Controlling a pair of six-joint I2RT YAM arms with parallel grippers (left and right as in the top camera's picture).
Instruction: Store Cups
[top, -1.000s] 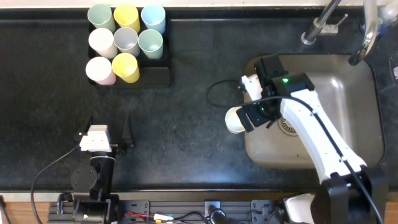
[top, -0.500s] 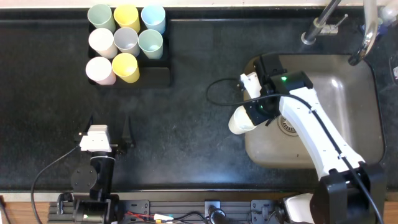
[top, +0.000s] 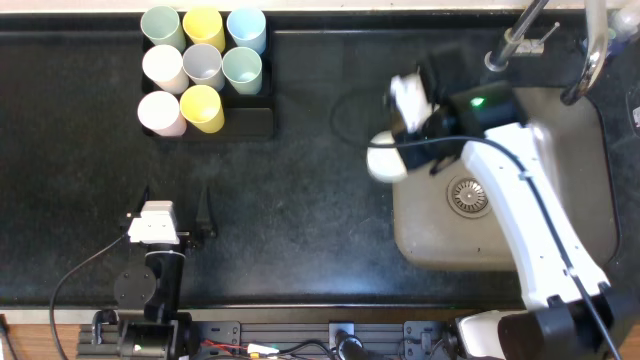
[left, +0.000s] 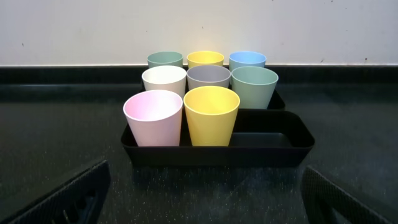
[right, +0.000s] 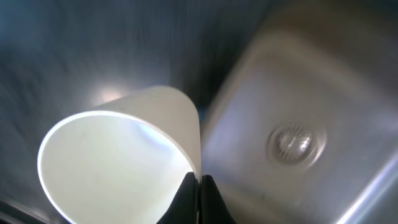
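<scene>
At the left rim of the sink (top: 540, 230), the right hand (top: 408, 150) is clamped on a white cup (top: 385, 162), held over the dark bench (top: 300, 220) just beside the basin's far half. In the right wrist view its two fingers (right: 194, 190) pinch the rim of the cup (right: 124, 162), one inside and one outside, with the cup's mouth turned towards the camera; the sink (right: 311, 81) and its drain (right: 297, 143) lie to one side below.

Well apart, at the bench's far left corner, a black tray (top: 255, 122) carries eight upright cups in rows: green, yellow, blue; white, grey, green; then pink and yellow, with a bare slot (left: 267, 134) beside that yellow one.

The left hand (top: 177, 207) rests low near its base, fingers spread wide and holding nothing, facing the tray (left: 217, 155).
</scene>
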